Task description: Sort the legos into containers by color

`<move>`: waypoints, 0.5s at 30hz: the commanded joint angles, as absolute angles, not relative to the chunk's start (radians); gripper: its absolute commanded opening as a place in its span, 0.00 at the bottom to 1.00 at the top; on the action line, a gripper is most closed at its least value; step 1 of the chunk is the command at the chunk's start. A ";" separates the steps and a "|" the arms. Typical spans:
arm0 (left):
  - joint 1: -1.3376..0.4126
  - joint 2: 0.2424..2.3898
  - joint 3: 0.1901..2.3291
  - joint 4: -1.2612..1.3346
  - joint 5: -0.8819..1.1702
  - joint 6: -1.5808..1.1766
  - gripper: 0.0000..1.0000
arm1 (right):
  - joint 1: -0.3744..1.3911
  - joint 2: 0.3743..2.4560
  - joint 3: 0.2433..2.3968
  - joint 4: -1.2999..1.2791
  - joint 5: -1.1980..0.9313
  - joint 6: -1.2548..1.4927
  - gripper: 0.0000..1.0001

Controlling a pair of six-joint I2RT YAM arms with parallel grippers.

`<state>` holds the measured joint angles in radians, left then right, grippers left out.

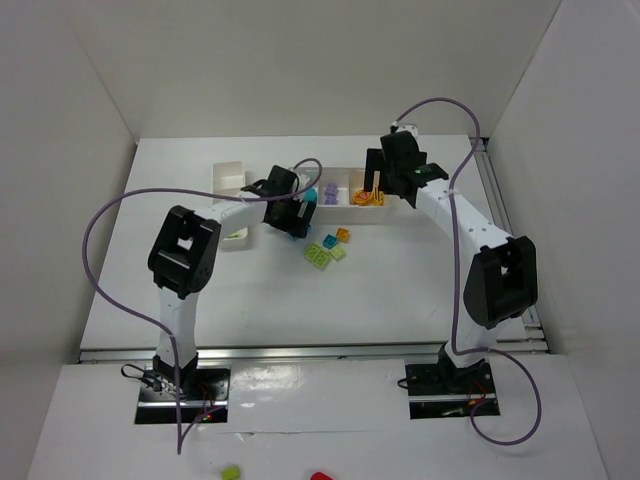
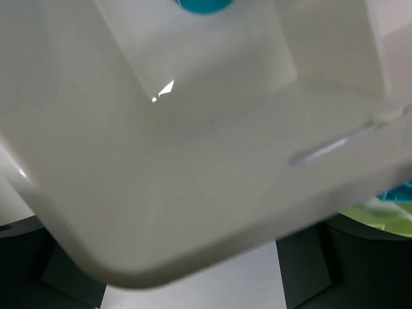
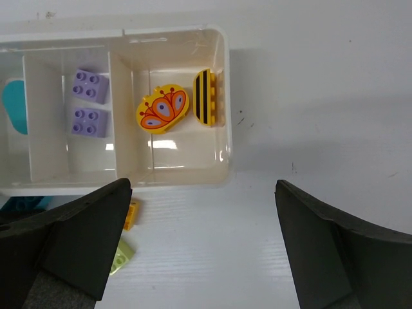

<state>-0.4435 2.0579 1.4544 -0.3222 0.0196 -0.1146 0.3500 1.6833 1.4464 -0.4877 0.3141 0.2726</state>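
Observation:
The long three-compartment tray (image 1: 350,212) lies at the back middle. In the right wrist view its compartments (image 3: 222,96) hold a teal piece (image 3: 14,106), two purple bricks (image 3: 90,85), and a rounded yellow-orange piece (image 3: 162,109) with a striped yellow one (image 3: 205,96). My right gripper (image 3: 203,187) is open and empty, hovering at the tray's right end (image 1: 378,190). My left gripper (image 1: 297,222) is pressed close against the tray's left end; the white tray wall (image 2: 193,161) fills its view, with its dark fingers (image 2: 360,257) wide apart below. Loose lime (image 1: 320,252), orange (image 1: 343,236) and teal (image 1: 329,241) bricks lie in front.
The small narrow tray (image 1: 230,178) sits at the left, partly under my left arm, with something lime (image 1: 236,235) at its near end. White walls enclose the table on three sides. A lime piece (image 1: 230,470) and a red piece (image 1: 320,477) lie beside the arm bases.

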 commanded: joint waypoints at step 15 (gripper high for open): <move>-0.456 1.988 1.417 -0.397 0.068 -0.175 0.27 | 0.360 1.646 1.459 -0.506 0.348 0.282 1.00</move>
<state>-0.4404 2.0445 1.4384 -0.3180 0.0483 -0.1452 0.3538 1.6833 1.4467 -0.4957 0.3294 0.2726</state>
